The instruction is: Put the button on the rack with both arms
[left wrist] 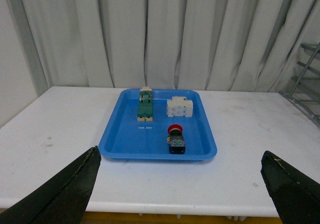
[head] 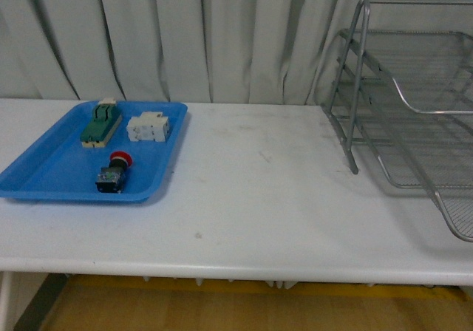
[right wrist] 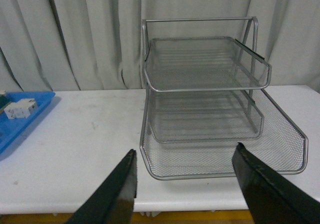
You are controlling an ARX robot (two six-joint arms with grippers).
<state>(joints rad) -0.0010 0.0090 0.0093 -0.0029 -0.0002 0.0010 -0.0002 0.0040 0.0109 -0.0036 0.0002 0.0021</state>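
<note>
Your button [head: 114, 172] lies on its side in the blue tray [head: 44, 190] at the counter's [head: 259, 198] left end, close to the tray's near rim, with the red cap pointing toward the white block [head: 101, 123]. The rack [head: 355, 87] stands well apart at the right end. Your left fingers [left wrist: 65, 194] are spread wide and hold nothing, and your right fingers [right wrist: 112, 194] are the same, facing the rack. The likely trouble is the grasp: the round cap could roll or squirt out, and a finger may catch the rim just beside it. With tray and rack so far apart, a pass between the 2 arms looks necessary, and a loose hold there could drop the button. In the front view neither arm shows and the rack's right side is cut off. The wrist views show only the finger ends, and the button's base is too small to read.
</note>
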